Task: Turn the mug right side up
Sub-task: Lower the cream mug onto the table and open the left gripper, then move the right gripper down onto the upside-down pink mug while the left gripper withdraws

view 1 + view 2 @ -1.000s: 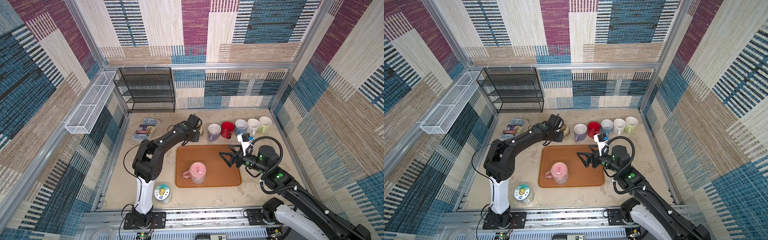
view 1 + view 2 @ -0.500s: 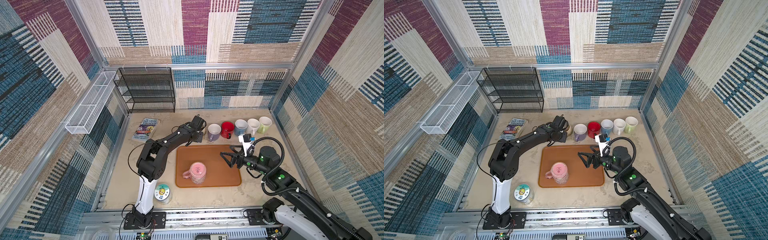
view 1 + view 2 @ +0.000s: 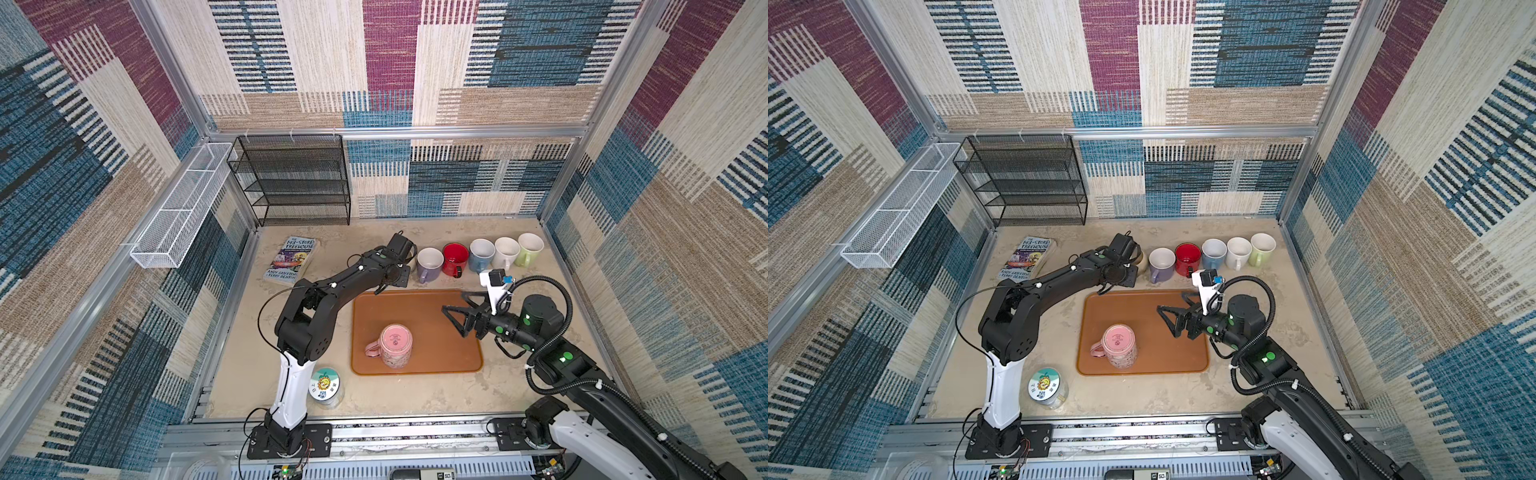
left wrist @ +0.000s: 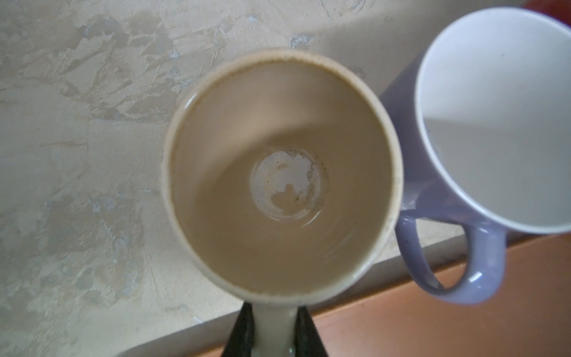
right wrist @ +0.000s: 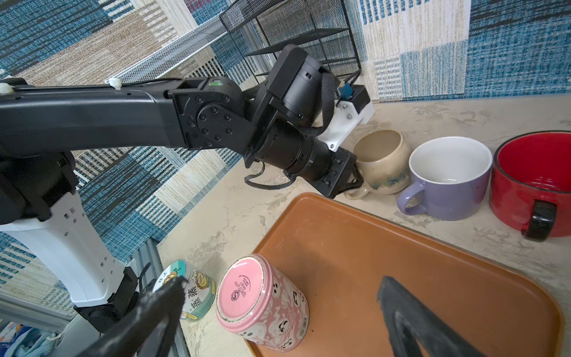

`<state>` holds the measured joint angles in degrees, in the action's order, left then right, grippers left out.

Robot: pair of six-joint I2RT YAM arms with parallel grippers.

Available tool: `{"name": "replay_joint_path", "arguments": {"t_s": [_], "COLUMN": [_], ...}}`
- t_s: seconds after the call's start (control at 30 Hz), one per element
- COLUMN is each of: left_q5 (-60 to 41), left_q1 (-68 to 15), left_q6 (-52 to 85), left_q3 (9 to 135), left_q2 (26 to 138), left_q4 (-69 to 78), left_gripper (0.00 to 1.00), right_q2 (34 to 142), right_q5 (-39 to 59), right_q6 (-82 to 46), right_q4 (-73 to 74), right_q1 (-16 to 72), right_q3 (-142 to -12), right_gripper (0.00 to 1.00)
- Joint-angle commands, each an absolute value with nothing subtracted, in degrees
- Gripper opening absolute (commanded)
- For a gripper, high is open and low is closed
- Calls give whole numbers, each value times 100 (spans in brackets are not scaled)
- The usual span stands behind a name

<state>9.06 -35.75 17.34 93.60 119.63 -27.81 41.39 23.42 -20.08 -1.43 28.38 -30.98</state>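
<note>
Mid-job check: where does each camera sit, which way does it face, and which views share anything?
Top views: high above the robot's bases, looking down at the whole beige tabletop; the left arm and right arm both show.
Left wrist: straight above the beige stoneware mug, looking into it; the left claw pinches its handle.
Right wrist: low over the orange-brown plastic tray, facing the left arm; the open right claw shows, the upside-down pink ghost-print mug ahead.
Shared: both wrist views catch the lilac ceramic mug.
</note>
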Motion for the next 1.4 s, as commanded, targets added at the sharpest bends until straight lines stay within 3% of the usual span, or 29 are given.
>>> {"name": "replay_joint_path", "arguments": {"t_s": [0.0, 0.5, 0.63, 0.73, 1.0, 1.37], "left_q5": [803, 986, 1011, 991, 832, 747], "left_q1": [-3627, -3674, -3681, -3674, -3682, -3677], "left_q6": [1863, 1929, 1907, 1874, 1814, 2107], "left_q3": [9464, 9307, 9155, 8993, 8026, 5864], "left_q2": [12006, 11563, 11203, 10844, 9620, 7763], "left_q4": [-2798, -2903, -2907, -2908, -2900, -2742], "left_gripper": [24, 49, 62, 66, 67, 65], "right_q2": [4102, 4103, 4297, 4557, 5005, 5409], "right_q5": [2328, 2329, 2329, 2273, 1979, 823], "right_q6": [-1998, -1954, -1843, -1784, -1630, -2232], "right_q4": [-125, -620, -941, -1266, -1958, -1936], "right_q1": [2839, 2839, 2844, 2839, 3095, 4737], "right_q3": [-3077, -3299, -3523, -3736, -3973, -3582], "right_gripper": [100, 100, 100, 100, 99, 100]}}
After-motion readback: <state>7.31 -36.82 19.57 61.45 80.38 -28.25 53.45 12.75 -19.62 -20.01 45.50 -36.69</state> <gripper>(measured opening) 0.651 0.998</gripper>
